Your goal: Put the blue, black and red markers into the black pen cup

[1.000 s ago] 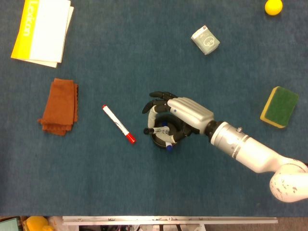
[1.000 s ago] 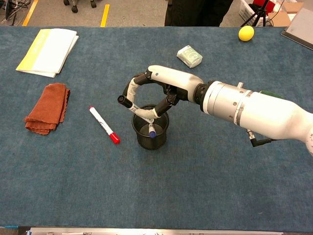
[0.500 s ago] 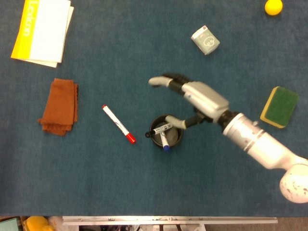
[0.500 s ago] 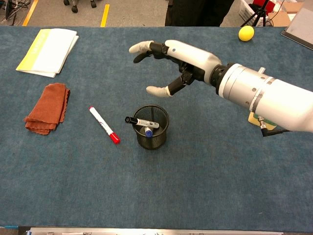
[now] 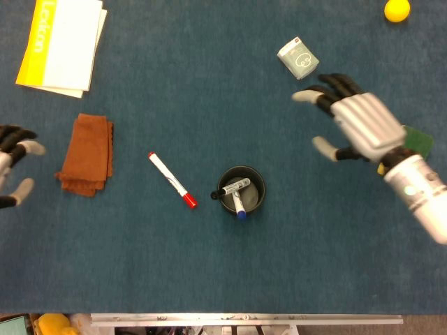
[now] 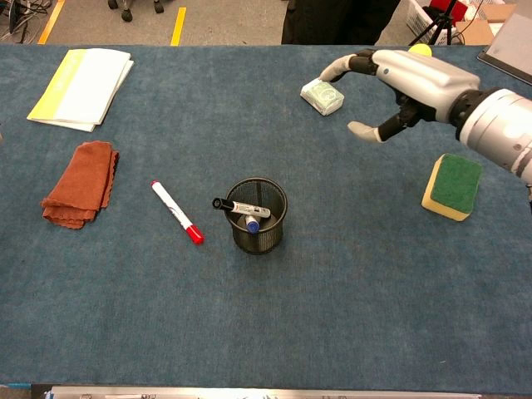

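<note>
While upright on blue felt, round black mesh pen cup [image 5: 242, 190].

My right hand [image 5: 360, 125] hangs with its fingers spread and nothing in it, above the blue-carpeted desk [image 5: 209, 70], near a small pale green box [image 5: 298, 58]. My left hand [image 5: 12, 164] shows at the left edge, fingers apart, just beside a folded rust-brown cloth [image 5: 86, 154]. The round black mesh pen cup [image 5: 242, 190] holds the black marker [image 5: 231, 189] and the blue marker [image 5: 239, 207]. The white red-capped marker [image 5: 172, 180] lies on the desk between cloth and cup.
</note>
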Tool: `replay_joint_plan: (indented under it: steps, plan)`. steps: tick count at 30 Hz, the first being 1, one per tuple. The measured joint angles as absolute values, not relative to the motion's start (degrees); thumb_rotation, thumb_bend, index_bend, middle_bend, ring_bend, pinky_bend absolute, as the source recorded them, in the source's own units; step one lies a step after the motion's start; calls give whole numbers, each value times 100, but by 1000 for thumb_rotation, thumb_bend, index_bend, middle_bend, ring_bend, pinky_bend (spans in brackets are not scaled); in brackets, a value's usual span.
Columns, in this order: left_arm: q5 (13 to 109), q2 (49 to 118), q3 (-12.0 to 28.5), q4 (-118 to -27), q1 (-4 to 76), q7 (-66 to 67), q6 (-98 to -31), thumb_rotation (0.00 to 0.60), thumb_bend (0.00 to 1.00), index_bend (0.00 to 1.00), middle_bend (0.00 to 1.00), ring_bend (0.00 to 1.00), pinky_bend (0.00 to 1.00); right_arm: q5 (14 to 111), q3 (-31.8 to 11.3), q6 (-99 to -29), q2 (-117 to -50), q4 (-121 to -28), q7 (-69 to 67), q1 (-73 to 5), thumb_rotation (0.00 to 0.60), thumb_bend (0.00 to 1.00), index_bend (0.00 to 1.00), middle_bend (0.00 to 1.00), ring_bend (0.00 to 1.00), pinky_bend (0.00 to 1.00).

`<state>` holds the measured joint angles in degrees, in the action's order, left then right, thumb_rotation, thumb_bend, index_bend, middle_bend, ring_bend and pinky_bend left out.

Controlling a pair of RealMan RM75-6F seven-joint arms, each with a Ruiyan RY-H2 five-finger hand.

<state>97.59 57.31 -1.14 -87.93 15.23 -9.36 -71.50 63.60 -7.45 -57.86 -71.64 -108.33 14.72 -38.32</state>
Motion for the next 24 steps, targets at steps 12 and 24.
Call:
replay_joint_plan:
  steps: [12,24]
  plan:
    - [10373,6468,-246,-7949,2261,-1351,-6831,600,332,312,91,47,137,6505,-443,-6953,-6353,-11312,2145,-3087,600,345,236,218,0,0]
    - [10898,7024,-451,-7549,3076,-1721,-6535,600,331,312,72,8,96,6646,-438,-7316,-5973,-11376,1938,-2627,600,346,239,221,0,0]
